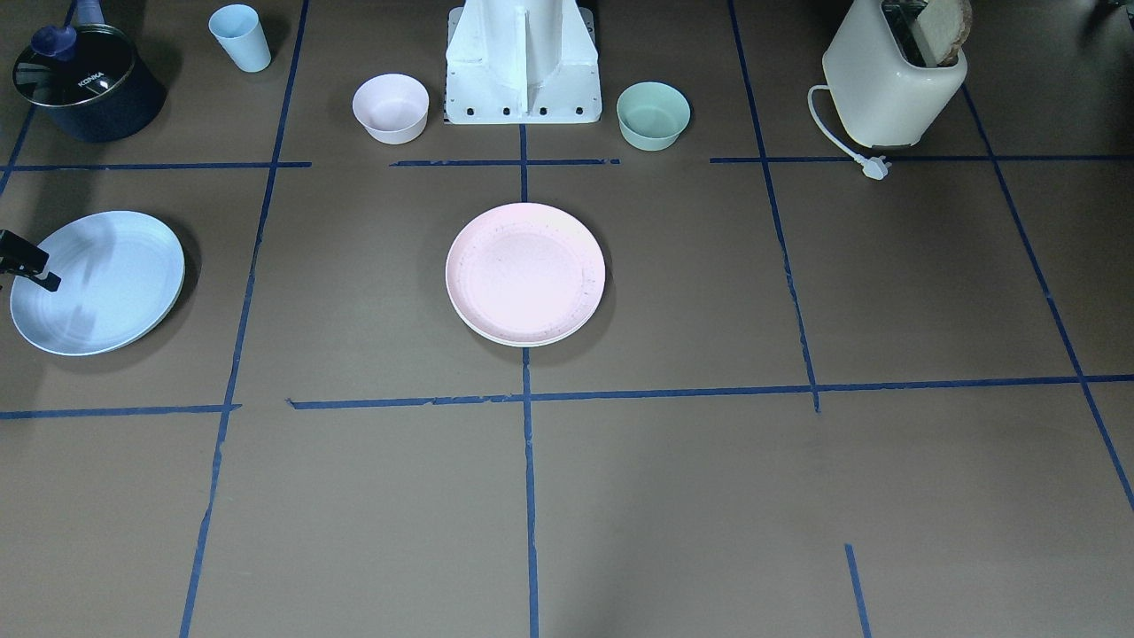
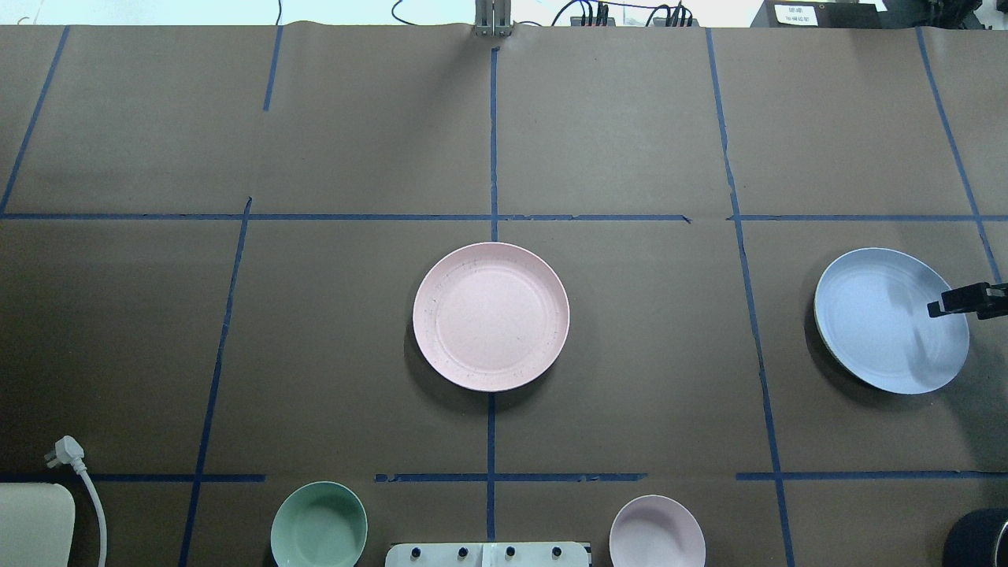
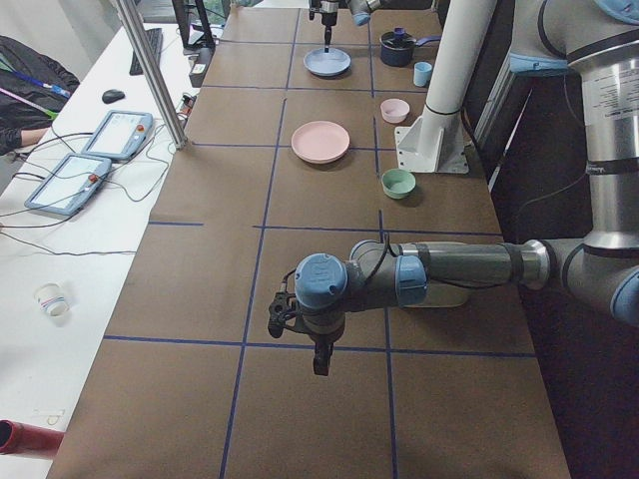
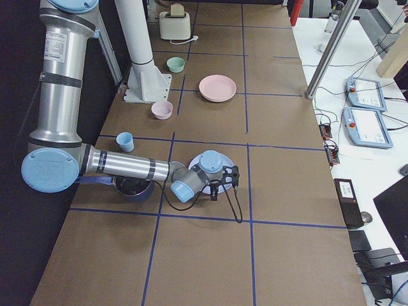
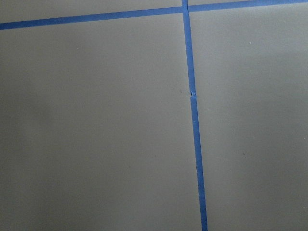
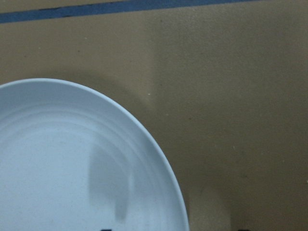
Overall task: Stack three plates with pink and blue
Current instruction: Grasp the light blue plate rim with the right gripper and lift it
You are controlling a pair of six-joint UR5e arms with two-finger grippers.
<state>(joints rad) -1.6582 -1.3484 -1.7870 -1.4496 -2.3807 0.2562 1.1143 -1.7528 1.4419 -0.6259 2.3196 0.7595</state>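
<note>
A pale pink plate [image 1: 525, 273] [image 2: 491, 315] lies at the table's middle. A cream-white rim [image 1: 523, 342] shows under its edge, so it rests on the cream plate. A pale blue plate [image 1: 97, 282] [image 2: 891, 319] lies alone far to my right. My right gripper [image 1: 40, 275] [image 2: 945, 307] hangs over the blue plate's outer rim. In the right wrist view the plate [image 6: 72, 163] fills the lower left and two dark tips at the bottom edge stand apart, one on each side of the rim. My left gripper [image 3: 319, 364] shows only in the exterior left view, over bare paper, so I cannot tell its state.
A small pink bowl [image 1: 391, 106] and a small green bowl [image 1: 654, 113] flank the robot base [image 1: 523, 62]. A dark pot [image 1: 89, 84] and a blue cup [image 1: 240, 37] stand behind the blue plate. A toaster [image 1: 895, 75] with a loose plug [image 1: 874, 167] stands on my left.
</note>
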